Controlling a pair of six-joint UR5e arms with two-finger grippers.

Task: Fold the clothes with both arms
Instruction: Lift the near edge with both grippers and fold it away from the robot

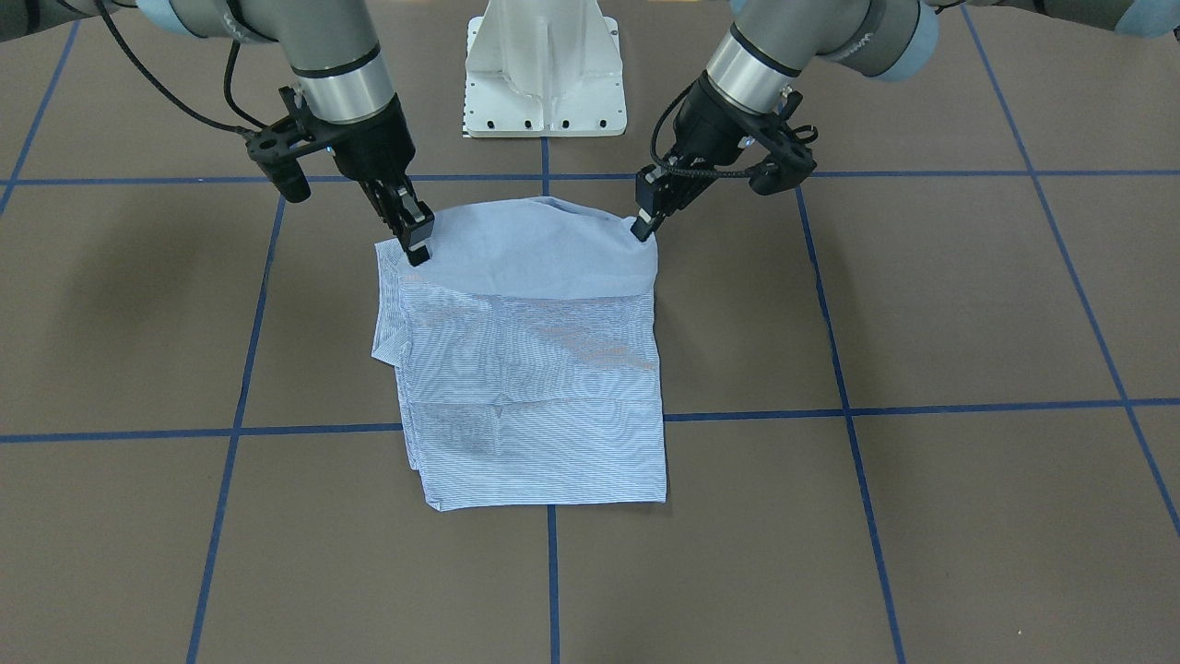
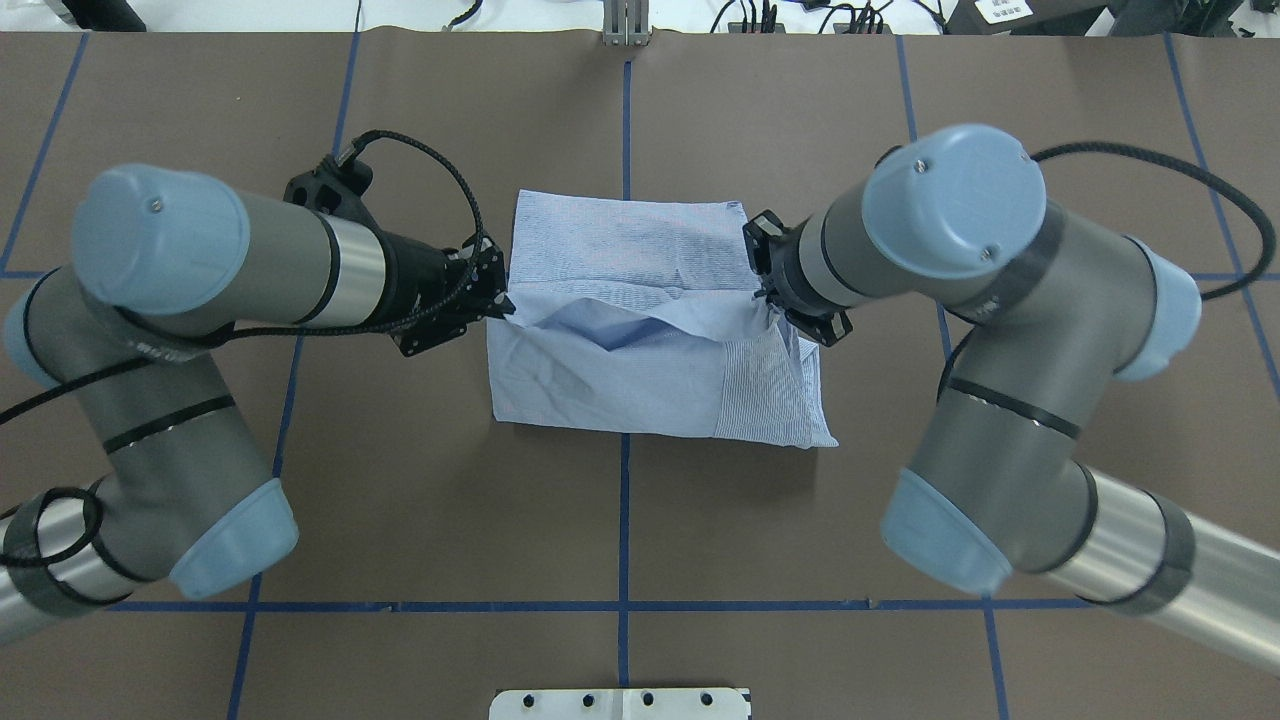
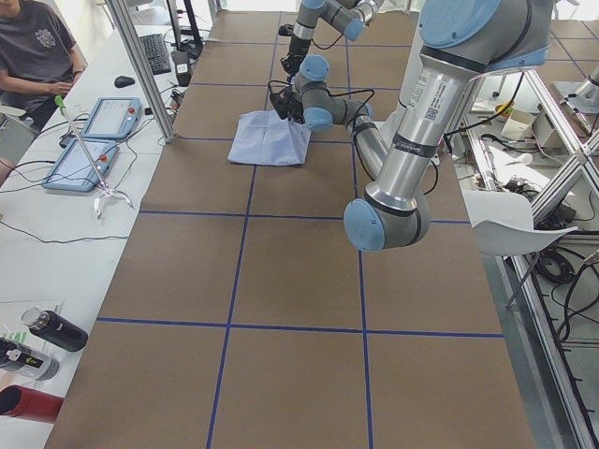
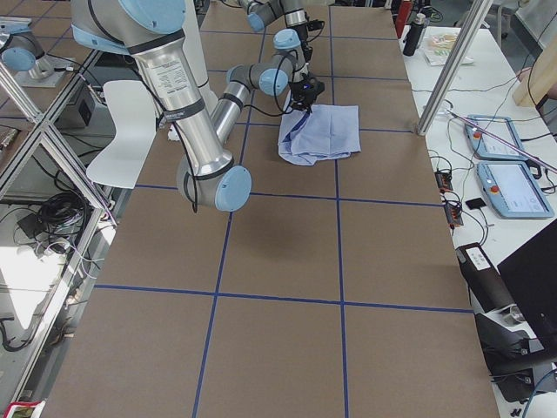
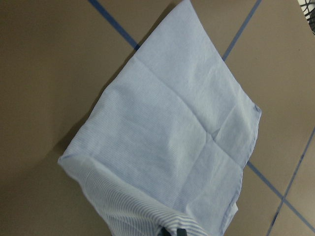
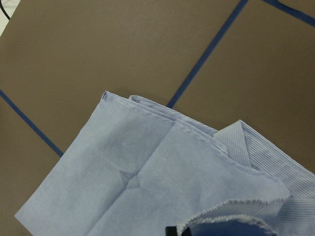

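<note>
The clothes are one light blue striped shirt [image 1: 535, 387], folded into a rough rectangle at the middle of the table [image 2: 620, 250]. My left gripper [image 1: 645, 228] [image 2: 503, 303] is shut on one corner of the edge nearest the robot. My right gripper [image 1: 418, 251] [image 2: 768, 305] is shut on the other corner. Between them that edge is raised off the table as a plain blue flap sagging over the striped part. Each wrist view shows the shirt [image 5: 172, 147] [image 6: 162, 187] hanging from the fingertips at the bottom edge. The collar and buttons are hidden.
The white pedestal base [image 1: 544, 74] stands just behind the shirt on the robot's side. Blue tape lines [image 2: 624, 520] grid the brown table. A person [image 3: 37, 47] sits at a side bench with control tablets [image 3: 94, 140]. Bottles [image 3: 51, 329] stand there.
</note>
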